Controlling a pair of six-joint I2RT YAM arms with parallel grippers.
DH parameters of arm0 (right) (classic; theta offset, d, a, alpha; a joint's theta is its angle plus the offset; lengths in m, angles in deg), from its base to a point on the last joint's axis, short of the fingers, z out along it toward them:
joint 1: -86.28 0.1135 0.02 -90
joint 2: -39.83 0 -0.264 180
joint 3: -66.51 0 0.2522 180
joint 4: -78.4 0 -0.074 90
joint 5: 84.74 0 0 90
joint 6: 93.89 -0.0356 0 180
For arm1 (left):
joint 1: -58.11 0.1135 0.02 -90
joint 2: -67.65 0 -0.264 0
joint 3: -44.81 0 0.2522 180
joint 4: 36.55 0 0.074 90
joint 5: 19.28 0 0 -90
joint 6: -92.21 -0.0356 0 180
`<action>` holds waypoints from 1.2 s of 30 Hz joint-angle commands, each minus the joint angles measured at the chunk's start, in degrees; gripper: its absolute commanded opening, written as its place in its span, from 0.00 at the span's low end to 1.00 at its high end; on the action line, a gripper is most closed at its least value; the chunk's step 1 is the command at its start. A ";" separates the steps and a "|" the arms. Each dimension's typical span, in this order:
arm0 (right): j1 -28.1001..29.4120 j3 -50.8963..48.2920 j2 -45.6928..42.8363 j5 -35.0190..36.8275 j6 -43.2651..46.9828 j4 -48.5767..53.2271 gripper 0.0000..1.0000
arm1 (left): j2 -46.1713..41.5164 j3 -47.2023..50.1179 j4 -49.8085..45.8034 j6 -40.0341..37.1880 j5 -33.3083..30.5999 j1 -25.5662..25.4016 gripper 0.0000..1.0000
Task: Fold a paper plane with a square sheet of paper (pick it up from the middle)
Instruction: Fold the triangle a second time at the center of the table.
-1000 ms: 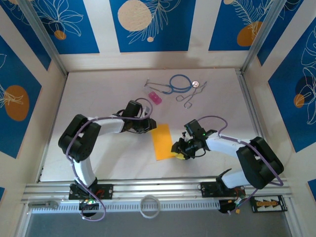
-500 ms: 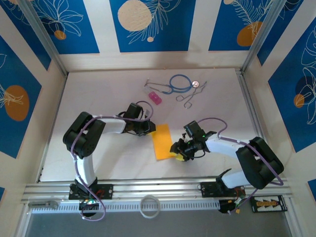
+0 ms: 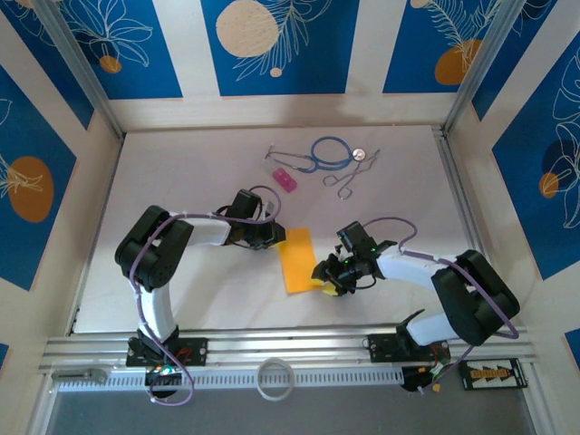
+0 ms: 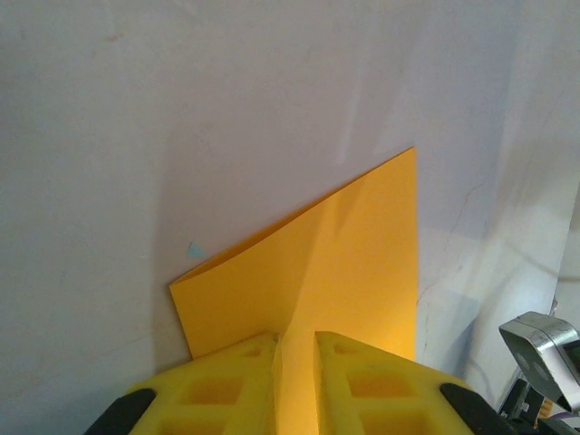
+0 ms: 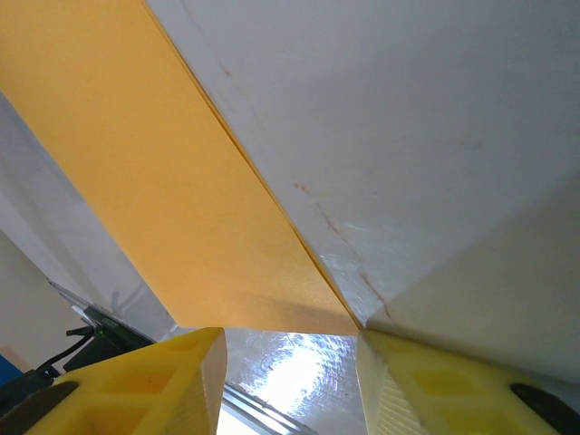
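Observation:
The square sheet of paper (image 3: pixel 297 260) lies mid-table, orange-yellow and folded into a narrow rectangle. My left gripper (image 3: pixel 275 237) is at its far left corner. In the left wrist view the yellow fingers (image 4: pixel 236 381) are slightly apart over the paper (image 4: pixel 353 254), which shows between them. My right gripper (image 3: pixel 324 279) sits low at the sheet's near right corner. In the right wrist view it is open (image 5: pixel 290 340), with the paper's corner (image 5: pixel 136 136) lying just ahead of the gap on the glossy table and nothing between the fingers.
A small pink block (image 3: pixel 285 179), a blue stethoscope (image 3: pixel 328 152) and metal forceps (image 3: pixel 349 177) lie at the back of the table. A white ring (image 3: pixel 275 378) rests on the near rail. Walls close in the table on three sides.
The left arm's elbow swung slightly right while its fingers stayed on the paper's corner. The right gripper's jaws widened a little and it barely shifted. The paper has not moved.

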 commanded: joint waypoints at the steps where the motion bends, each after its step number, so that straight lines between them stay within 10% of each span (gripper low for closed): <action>1: 0.68 1.15 2.25 0.52 -0.65 -2.86 0.43 | 1.66 1.69 -1.85 -0.18 -0.66 -0.06 0.17; 36: 2.19 4.26 -3.82 3.18 1.70 5.27 0.36 | 1.53 1.60 -0.90 0.55 -0.18 -0.10 0.17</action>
